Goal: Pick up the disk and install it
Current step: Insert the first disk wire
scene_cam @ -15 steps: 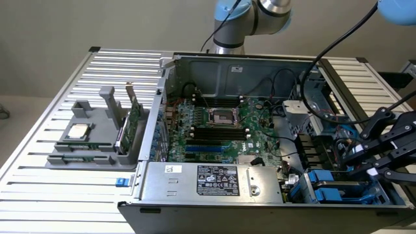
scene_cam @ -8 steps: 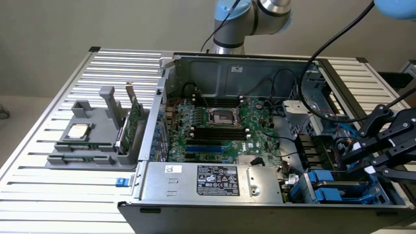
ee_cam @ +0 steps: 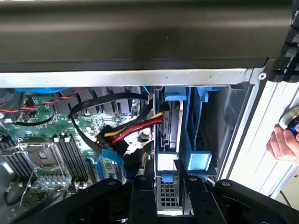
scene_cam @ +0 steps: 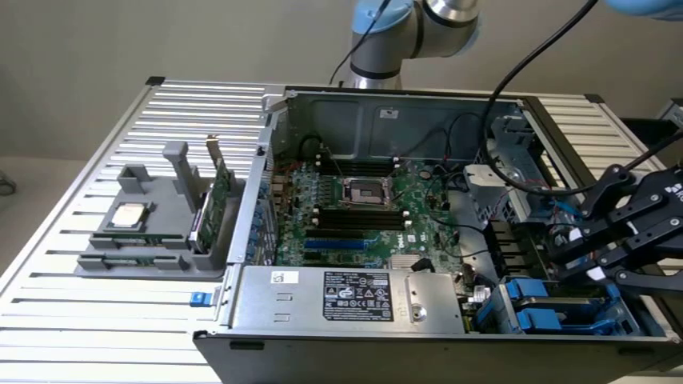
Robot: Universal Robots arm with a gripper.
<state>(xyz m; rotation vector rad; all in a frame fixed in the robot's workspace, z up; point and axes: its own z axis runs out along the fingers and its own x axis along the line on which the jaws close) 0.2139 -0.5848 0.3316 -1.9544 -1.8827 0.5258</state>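
Open computer case (scene_cam: 320,352) on the slatted surface (scene_cam: 117,312) holds the motherboard (scene_cam: 363,216); the disk (ee_cam: 170,126) sits upright in its blue carrier in the drive bay at the exterior view's right. Gripper (ee_cam: 167,184) fingers (ee_cam: 142,196) straddle the carrier's end, not gripping it. Grey tray (scene_cam: 149,240) beside the case holds a processor chip (scene_cam: 128,214) and a green card (scene_cam: 219,200).

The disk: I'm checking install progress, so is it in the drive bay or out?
In. The disk stands on edge in its blue carrier inside the case's drive bay, directly ahead of the gripper. Fully seated: cannot tell.
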